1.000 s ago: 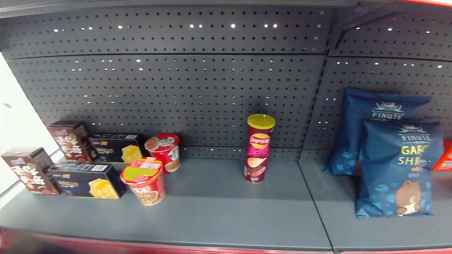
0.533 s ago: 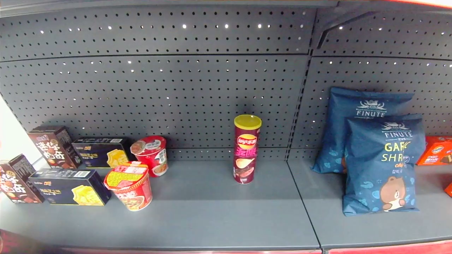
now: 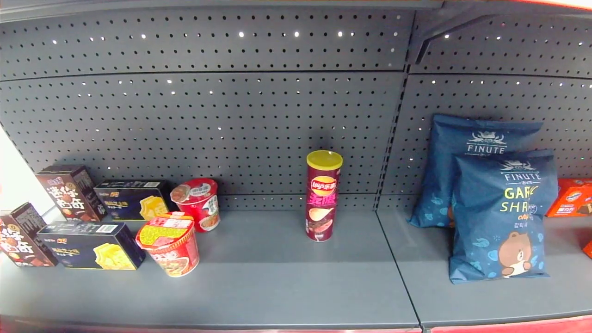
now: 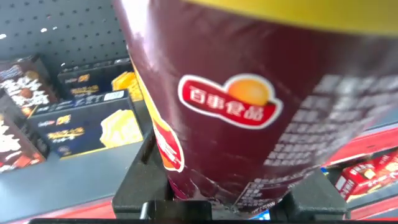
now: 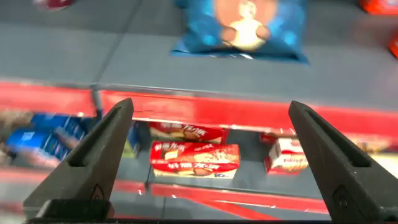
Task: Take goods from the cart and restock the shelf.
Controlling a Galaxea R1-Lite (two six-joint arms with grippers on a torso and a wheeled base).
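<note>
Up close in the left wrist view, the can [image 4: 249, 106], maroon with a yellow lid, sits in my left tool [image 4: 227, 202], whose dark jaws are closed against its sides. I see it out in front of the shelf [image 3: 277, 277], with the navy boxes [image 4: 87, 127] behind it. My right tool [image 5: 211, 104] is spread wide with nothing in it, level with the shelf's red lip [image 5: 249, 109], red packs [image 5: 196, 158] on the tier below. On the shelf a second can [image 3: 323, 194] stands upright near the pegboard [image 3: 231, 115]. Two noodle cups [image 3: 169, 243] and brown boxes [image 3: 71, 192] are to its left. Two blue bags [image 3: 502, 217] lean to its right, an orange box [image 3: 571, 199] beyond them.
</note>
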